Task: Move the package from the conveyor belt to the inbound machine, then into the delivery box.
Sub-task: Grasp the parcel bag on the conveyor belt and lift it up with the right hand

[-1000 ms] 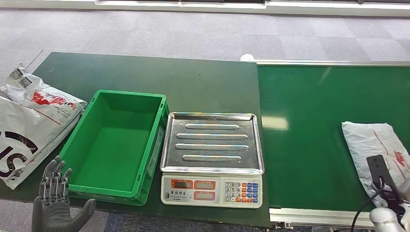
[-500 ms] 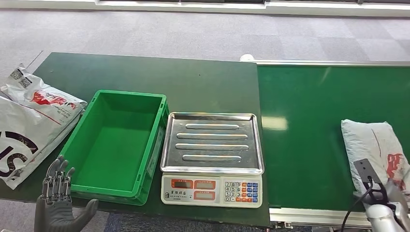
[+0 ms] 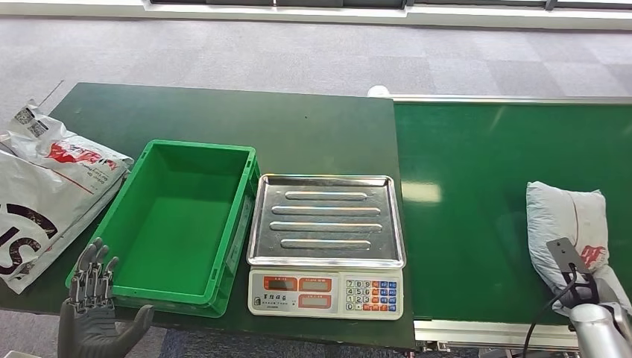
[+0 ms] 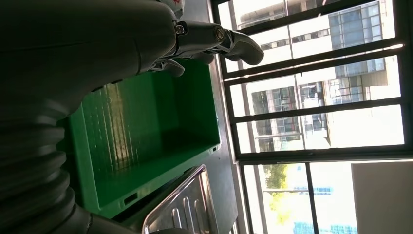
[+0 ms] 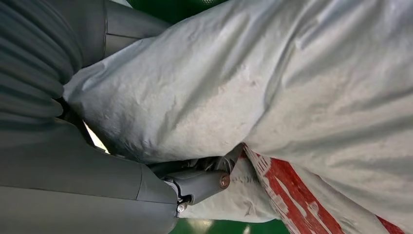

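One green crate [image 3: 173,224] with nothing inside, steel scale tray [image 3: 326,218] bare beside it, right hand [image 5: 146,185] gripping grey package [image 3: 570,224] on belt [image 3: 469,186], left hand [image 3: 93,317] fingers spread, holding nothing.

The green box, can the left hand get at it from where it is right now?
Probably yes: the left hand hovers open beside the near corner of the green box, with nothing between them.

Crinkled, seemingly plastic package [image 3: 570,224]; glossy green plastic crate [image 3: 179,224]; shiny ribbed metal scale tray [image 3: 326,220].
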Available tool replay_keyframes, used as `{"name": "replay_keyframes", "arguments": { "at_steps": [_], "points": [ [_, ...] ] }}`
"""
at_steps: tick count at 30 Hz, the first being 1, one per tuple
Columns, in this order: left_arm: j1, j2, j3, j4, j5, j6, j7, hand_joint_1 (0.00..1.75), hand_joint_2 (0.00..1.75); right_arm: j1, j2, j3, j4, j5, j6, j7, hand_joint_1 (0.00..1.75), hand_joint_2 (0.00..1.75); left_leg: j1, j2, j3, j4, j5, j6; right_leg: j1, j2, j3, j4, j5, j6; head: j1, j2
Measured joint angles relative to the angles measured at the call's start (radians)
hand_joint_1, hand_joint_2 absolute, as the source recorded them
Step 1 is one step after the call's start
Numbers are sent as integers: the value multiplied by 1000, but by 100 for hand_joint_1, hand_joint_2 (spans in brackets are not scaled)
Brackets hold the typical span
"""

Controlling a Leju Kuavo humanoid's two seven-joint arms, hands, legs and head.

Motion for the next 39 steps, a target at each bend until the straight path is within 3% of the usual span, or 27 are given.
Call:
{"name": "replay_keyframes", "arguments": {
  "at_steps": [8,11,16,19,23,27,39],
  "points": [
    [0,0,10,-2,0,0,1,0,175,-24,18,8,20,-3,-37,-14,175,175,0,0,0,0,0,0,2,0,1,0,0,0,0,0],
    [3,-3,21,-12,0,0,4,0,175,-22,34,7,17,-54,-120,-98,175,175,0,0,-5,-1,0,-1,2,0,0,0,0,-1,0,0],
    [7,-26,43,-40,-7,-10,6,0,175,1,94,-51,-105,-404,-220,-378,175,175,0,0,-8,-1,1,-1,0,-1,-3,1,0,-1,0,0],
    [15,-43,50,-50,-15,-14,-1,0,175,41,139,-69,-293,-638,-337,-477,175,175,0,-4,-7,-1,4,0,0,-6,-5,1,1,-1,0,0],
    [20,-54,55,-57,-14,-2,-11,0,175,99,177,-60,-534,-767,-449,-501,175,175,0,-6,-9,-1,3,0,-1,-7,-7,1,0,-2,0,0],
    [21,-54,58,-61,4,2,-14,0,175,138,186,-29,-693,-816,-459,-507,175,175,0,-6,-10,-1,3,0,-1,-7,-8,1,0,-2,0,0],
    [20,-46,58,-61,18,4,-14,0,175,160,186,11,-825,-854,-438,-501,175,175,0,-5,-10,-1,3,0,-1,-7,-8,1,0,-2,0,0]
  ]
}}
